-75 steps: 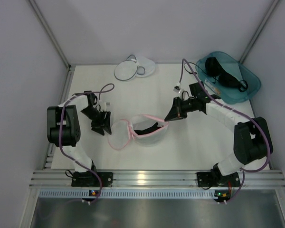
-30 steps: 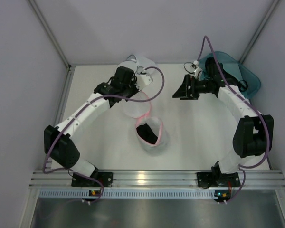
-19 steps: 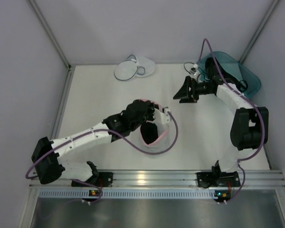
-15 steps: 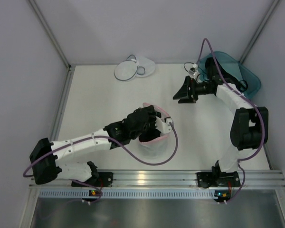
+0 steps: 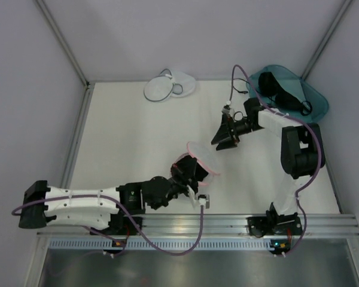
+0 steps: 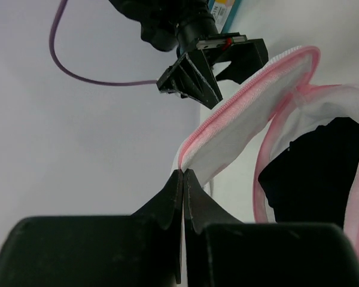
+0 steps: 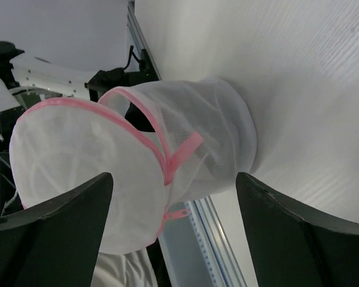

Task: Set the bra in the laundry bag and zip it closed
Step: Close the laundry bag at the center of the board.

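The laundry bag (image 5: 167, 88), white mesh with a grey rim, lies flat at the back of the table, away from both arms. A similar pink-rimmed mesh bag (image 5: 204, 160) stands at the front middle, its lid (image 7: 78, 173) lifted. Inside it lies a black bra (image 6: 314, 173). My left gripper (image 6: 183, 172) is shut on the pink zip rim (image 6: 251, 89) of the lid, high above the table. My right gripper (image 5: 220, 142) hangs open just behind that bag, facing it (image 7: 175, 179), with nothing between its fingers.
A teal bin (image 5: 314, 104) at the back right holds more black fabric (image 5: 281, 92). The pink bag's zip pull (image 7: 182, 213) dangles below the lid hinge. The metal rail (image 5: 179, 224) runs along the near edge, close to the bag.
My left arm has swung from the left of the table up over the middle, bringing the pink-rimmed lid over. My right gripper has opened, still near the bag.
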You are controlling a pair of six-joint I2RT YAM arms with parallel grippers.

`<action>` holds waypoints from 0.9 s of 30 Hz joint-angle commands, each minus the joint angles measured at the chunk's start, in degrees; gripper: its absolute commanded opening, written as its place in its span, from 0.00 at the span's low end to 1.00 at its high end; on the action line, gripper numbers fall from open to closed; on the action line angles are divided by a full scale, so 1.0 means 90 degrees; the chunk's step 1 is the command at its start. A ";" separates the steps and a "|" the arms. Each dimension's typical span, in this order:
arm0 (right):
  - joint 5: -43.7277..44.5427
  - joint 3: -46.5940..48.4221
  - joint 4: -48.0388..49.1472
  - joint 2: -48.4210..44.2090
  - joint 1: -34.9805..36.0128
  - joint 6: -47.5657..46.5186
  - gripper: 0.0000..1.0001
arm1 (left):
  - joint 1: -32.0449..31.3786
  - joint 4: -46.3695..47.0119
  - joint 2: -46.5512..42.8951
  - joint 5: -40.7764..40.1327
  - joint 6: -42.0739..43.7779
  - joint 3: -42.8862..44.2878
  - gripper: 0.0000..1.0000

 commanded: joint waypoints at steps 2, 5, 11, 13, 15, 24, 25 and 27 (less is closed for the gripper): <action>-0.0839 -0.0102 -0.0493 -0.0050 0.0269 -0.0730 0.84 | -0.0580 0.0590 -0.0487 -0.0613 0.0508 -0.0373 0.00; -0.1005 -0.0131 -0.1009 0.0037 0.0483 -0.1216 0.82 | -0.0717 0.0580 -0.0605 -0.0711 0.0488 -0.0558 0.00; -0.1542 0.0277 -0.4525 0.0798 0.0747 -0.4669 0.76 | -0.0815 0.0570 -0.0761 -0.0828 0.0557 -0.0900 0.00; -0.1543 0.0260 -0.4537 0.0810 0.0689 -0.4960 0.75 | -0.0834 0.0561 -0.0878 -0.0954 0.0635 -0.1037 0.00; -0.1523 0.0045 -0.3670 0.0634 0.0601 -0.4056 0.75 | -0.0834 0.0551 -0.1043 -0.1033 0.0693 -0.1173 0.00; -0.0889 -0.1430 -0.0025 -0.0841 0.0591 -0.0243 0.82 | -0.0844 0.0551 -0.1484 -0.1063 0.0869 -0.1672 0.00; -0.0879 -0.1430 -0.0044 -0.0812 0.0688 -0.0251 0.81 | -0.0844 0.0551 -0.1474 -0.1063 0.0869 -0.1682 0.00; -0.0840 -0.1411 0.0014 -0.0744 0.0786 -0.0252 0.79 | -0.0844 0.0560 -0.1474 -0.1004 0.0840 -0.1731 0.00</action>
